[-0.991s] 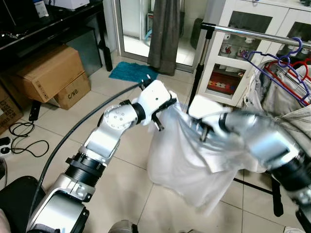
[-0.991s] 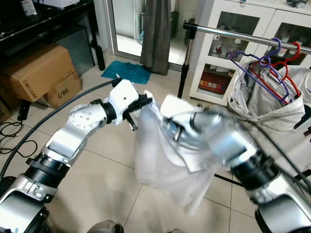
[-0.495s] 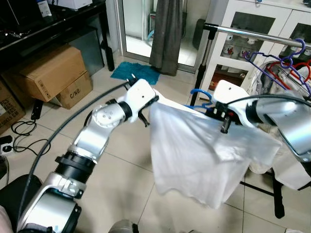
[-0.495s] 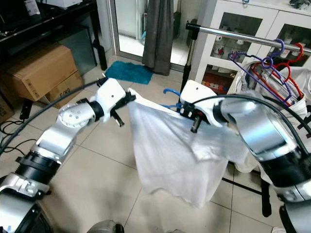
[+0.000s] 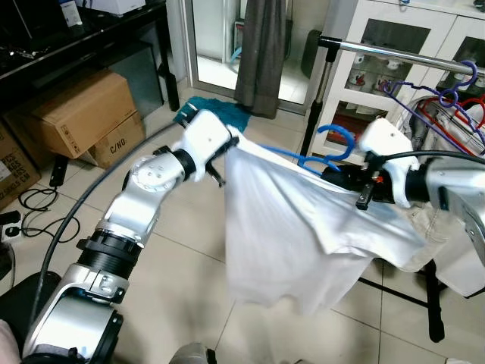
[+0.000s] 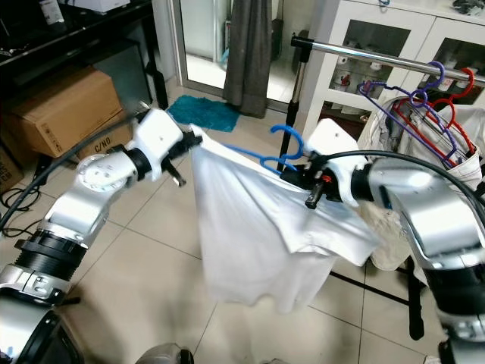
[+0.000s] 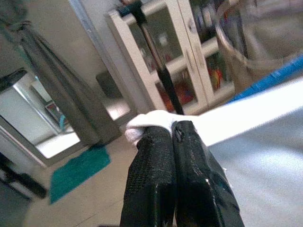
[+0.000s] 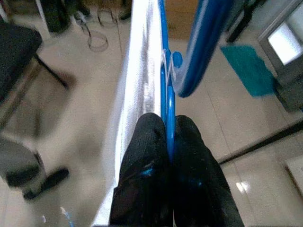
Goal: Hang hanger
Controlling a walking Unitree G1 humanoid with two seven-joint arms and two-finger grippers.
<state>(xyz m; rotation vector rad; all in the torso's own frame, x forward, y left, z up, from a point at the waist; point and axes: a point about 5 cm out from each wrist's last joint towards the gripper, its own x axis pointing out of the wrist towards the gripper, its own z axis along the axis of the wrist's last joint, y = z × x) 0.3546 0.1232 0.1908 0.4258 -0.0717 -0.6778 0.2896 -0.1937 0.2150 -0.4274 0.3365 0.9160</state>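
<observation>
Blue hanger (image 6: 267, 158) sits pinched in my right hand (image 8: 166, 142), my left hand (image 7: 171, 137) clamping the white shirt (image 6: 258, 227); I should keep the hook upright while raising toward the rail (image 6: 379, 54).

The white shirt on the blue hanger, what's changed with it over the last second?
The grippers drew apart, left gripper leftward, right gripper rightward toward the rail, stretching out the bunched white shirt and exposing the blue hanger. Both grips stayed shut.
</observation>
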